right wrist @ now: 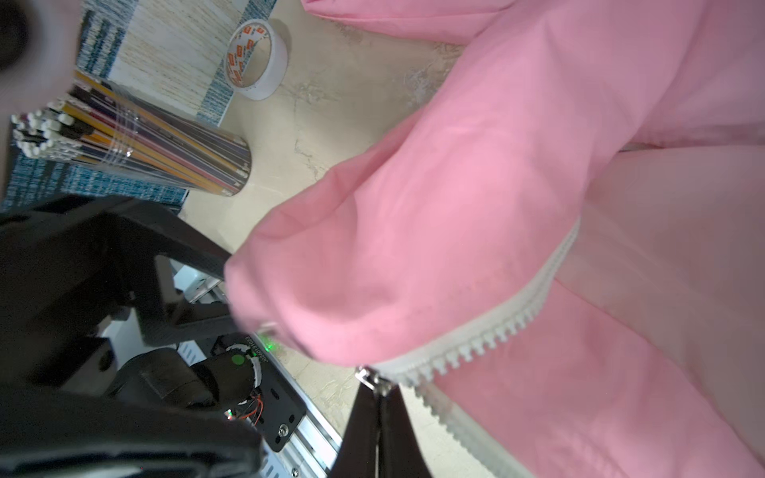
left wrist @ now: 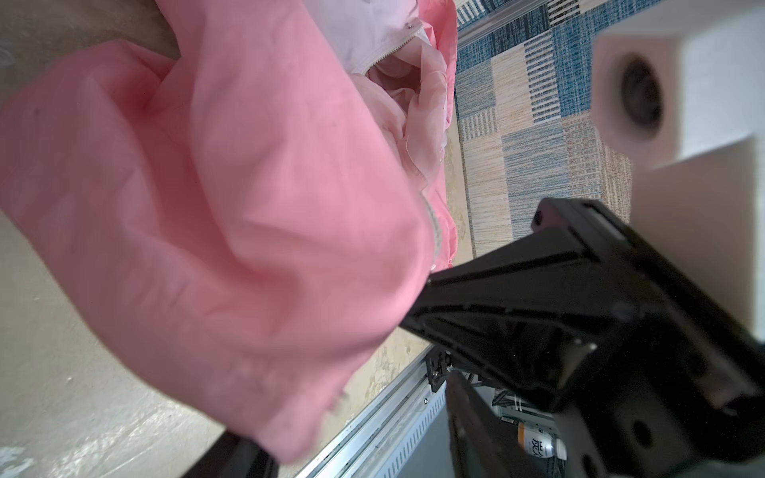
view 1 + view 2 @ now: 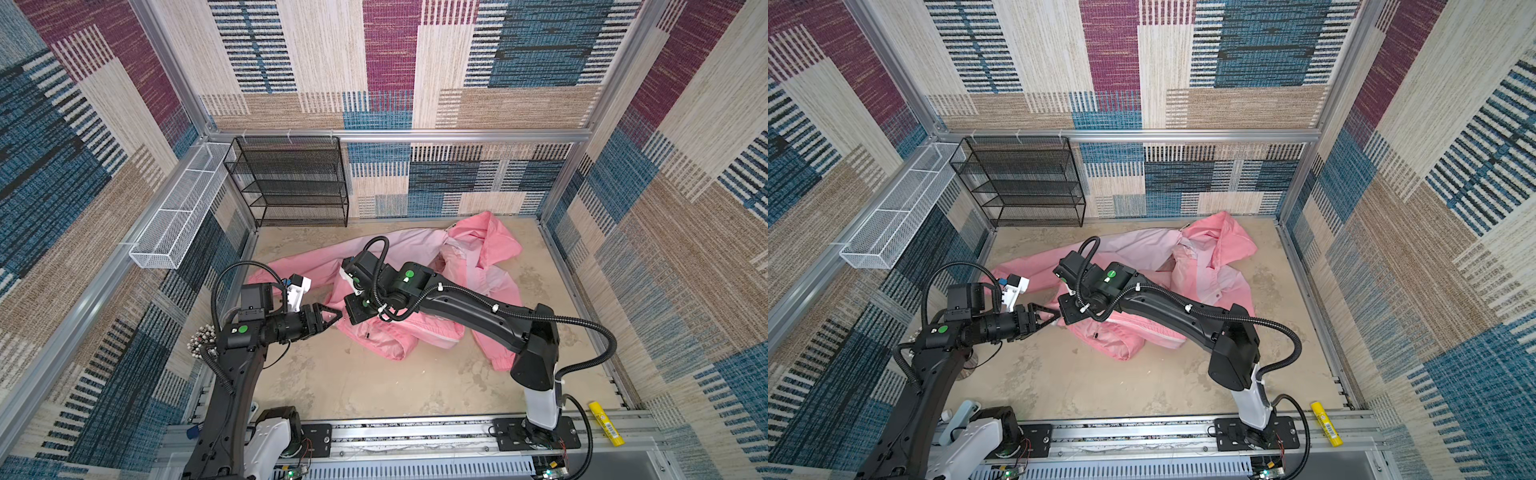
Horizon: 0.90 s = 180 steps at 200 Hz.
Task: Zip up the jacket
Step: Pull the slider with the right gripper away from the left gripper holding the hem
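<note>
Right wrist view: my right jaws pinch the slider point(image 1: 371, 378) at the hem point(image 1: 265, 298) — zipper point(image 1: 509, 318) runs away from them, up the front. My left jaws gape beside that hem; jacket point(image 3: 419, 336) lies crumpled on the table point(image 3: 374, 386).

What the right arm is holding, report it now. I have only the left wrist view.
Observer: The right fingers are shut on the metal zipper pull of the jacket.
Operator: Now give me the zipper's state past that pull.
Observer: The two white tooth rows part right at the pull and run off unmeshed, with pink fabric between them.
</note>
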Each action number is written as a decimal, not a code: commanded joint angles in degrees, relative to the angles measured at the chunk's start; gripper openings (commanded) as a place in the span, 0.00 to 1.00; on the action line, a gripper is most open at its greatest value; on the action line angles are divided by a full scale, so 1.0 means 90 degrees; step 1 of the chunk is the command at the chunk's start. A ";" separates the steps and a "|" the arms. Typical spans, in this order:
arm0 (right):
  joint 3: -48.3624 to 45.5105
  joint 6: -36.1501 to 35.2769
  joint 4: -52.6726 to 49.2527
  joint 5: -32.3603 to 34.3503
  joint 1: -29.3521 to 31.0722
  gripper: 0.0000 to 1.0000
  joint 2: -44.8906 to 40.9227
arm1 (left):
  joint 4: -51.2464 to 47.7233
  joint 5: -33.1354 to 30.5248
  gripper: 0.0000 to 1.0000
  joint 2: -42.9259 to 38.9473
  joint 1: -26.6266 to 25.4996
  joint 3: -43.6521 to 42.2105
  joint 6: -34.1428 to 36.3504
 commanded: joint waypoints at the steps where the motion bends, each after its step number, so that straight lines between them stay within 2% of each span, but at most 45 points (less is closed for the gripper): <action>1: 0.0126 -0.0118 0.0095 -0.0563 -0.0051 0.00 -0.0041 | 0.1108 0.0285 0.65 -0.0337 0.0002 -0.0407 -0.0591; 7: 0.0163 -0.0119 -0.0023 -0.0560 -0.0048 0.00 -0.0015 | 0.1675 0.0647 0.65 -0.0427 0.0002 -0.0605 -0.0809; 22: 0.0015 -0.0109 -0.0033 -0.0560 -0.0052 0.00 -0.0114 | 0.2515 0.0953 0.65 -0.0513 0.0002 -0.0806 -0.1160; 46: -0.0147 -0.0108 0.0071 -0.0727 -0.0074 0.00 -0.0210 | 0.2013 0.0881 0.65 -0.0394 -0.0008 -0.0520 -0.0479; 65: -0.0085 -0.0070 0.0124 -0.0900 -0.0092 0.00 -0.0214 | 0.1826 0.0768 0.63 -0.0303 -0.0008 -0.0430 -0.0254; 90: 0.0028 -0.0038 0.0024 -0.0872 -0.0088 0.00 -0.0198 | 0.1760 0.0403 0.58 -0.0329 -0.0008 -0.0481 -0.0177; 128: -0.0015 -0.0031 0.0026 -0.0947 -0.0129 0.00 -0.0218 | 0.1919 0.0354 0.53 -0.0616 -0.0017 -0.0601 -0.0178; 137: 0.0016 -0.0031 0.0016 -0.0974 -0.0151 0.00 -0.0199 | 0.1912 0.0335 0.49 -0.0681 -0.0017 -0.0614 -0.0164; 151: 0.0047 -0.0026 0.0032 -0.1081 -0.0172 0.00 -0.0191 | 0.1911 0.0284 0.33 -0.0716 -0.0017 -0.0638 -0.0183; 161: 0.0076 -0.0045 0.0030 -0.1105 -0.0178 0.00 -0.0173 | 0.1906 0.0249 0.28 -0.0712 -0.0017 -0.0635 -0.0201; 172: 0.0144 -0.0051 -0.0047 -0.1072 -0.0192 0.00 -0.0147 | 0.1878 0.0106 0.16 -0.0711 -0.0017 -0.0636 -0.0213; 180: 0.0171 -0.0065 -0.0075 -0.1065 -0.0201 0.00 -0.0123 | 0.1844 -0.0001 0.11 -0.0714 -0.0018 -0.0626 -0.0189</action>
